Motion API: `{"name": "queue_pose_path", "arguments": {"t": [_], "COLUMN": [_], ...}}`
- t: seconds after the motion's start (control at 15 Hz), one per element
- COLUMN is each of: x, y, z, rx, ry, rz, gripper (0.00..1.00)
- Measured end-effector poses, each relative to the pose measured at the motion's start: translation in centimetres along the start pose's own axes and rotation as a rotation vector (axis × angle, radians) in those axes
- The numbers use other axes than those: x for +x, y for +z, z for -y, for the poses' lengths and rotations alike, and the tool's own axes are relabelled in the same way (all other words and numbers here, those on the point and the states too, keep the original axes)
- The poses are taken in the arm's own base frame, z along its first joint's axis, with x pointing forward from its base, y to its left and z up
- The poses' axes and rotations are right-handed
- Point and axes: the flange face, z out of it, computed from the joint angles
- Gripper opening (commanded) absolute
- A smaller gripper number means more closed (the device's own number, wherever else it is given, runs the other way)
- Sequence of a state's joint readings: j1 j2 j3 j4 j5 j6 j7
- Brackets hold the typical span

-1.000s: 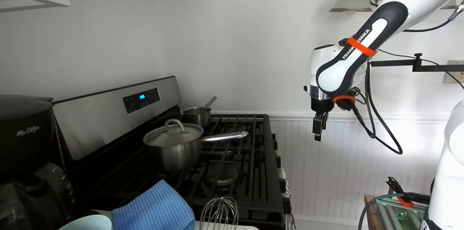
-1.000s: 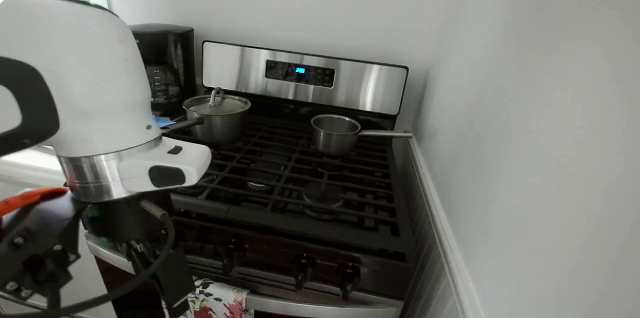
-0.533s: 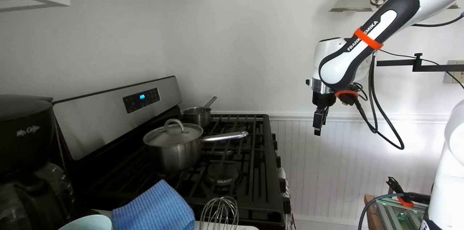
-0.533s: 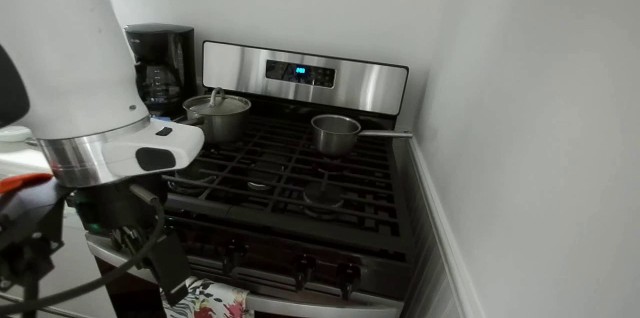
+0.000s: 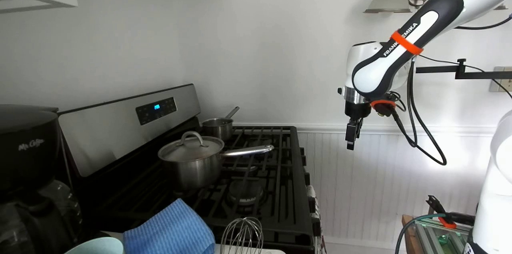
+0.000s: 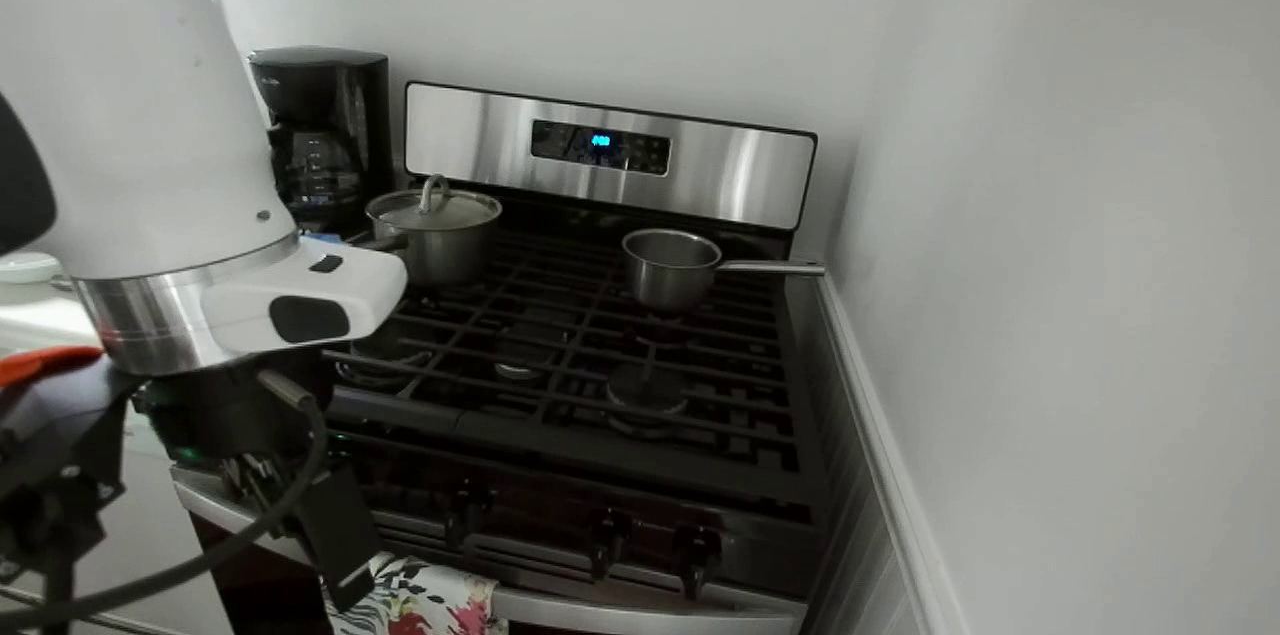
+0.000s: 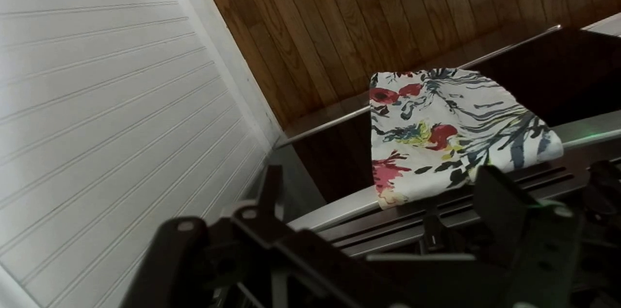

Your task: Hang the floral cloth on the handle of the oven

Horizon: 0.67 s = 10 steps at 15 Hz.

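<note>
The floral cloth (image 7: 436,138) is white with red, yellow and dark blue-green print. It is draped over the oven handle (image 7: 339,208) and hangs down in front of the oven door. It also shows in an exterior view (image 6: 440,600), partly hidden behind my gripper, and as a thin strip at the oven's front in an exterior view (image 5: 312,196). The oven (image 6: 480,135) has a steel back panel and black grates. My gripper (image 7: 381,172) is open with nothing between its fingers. It hangs above and in front of the handle, apart from the cloth (image 5: 352,144).
A lidded pot (image 5: 196,162) and a small saucepan (image 6: 670,270) stand on the grates. A blue ribbed cloth (image 5: 172,228), a whisk (image 5: 242,234) and a coffee maker (image 5: 30,174) are beside the stove. A white wall (image 7: 106,104) stands close beside the oven.
My gripper rose a little during the first half second. It has stayed nearly still since then. The floral cloth has not visibly moved on the handle.
</note>
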State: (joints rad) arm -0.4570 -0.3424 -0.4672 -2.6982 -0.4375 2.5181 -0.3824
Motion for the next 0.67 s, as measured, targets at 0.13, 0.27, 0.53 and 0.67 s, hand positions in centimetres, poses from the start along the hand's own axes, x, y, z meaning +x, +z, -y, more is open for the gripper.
{"name": "queue_pose_path", "arguments": {"t": [0.13,0.27,0.53,0.67], "x": [0.0,0.2,0.5,0.5], "y": [0.0,-0.3,-1.2,-1.5], "z": [0.0,-0.2,-0.6,-0.6], "rx": [-0.001,-0.005,-0.001,0.001], "ry": [0.000,0.001,0.017,0.020], "rz": [-0.001,-0.006,-0.034,-0.044], "gripper": [1.00,1.00,1.00,1.00]}}
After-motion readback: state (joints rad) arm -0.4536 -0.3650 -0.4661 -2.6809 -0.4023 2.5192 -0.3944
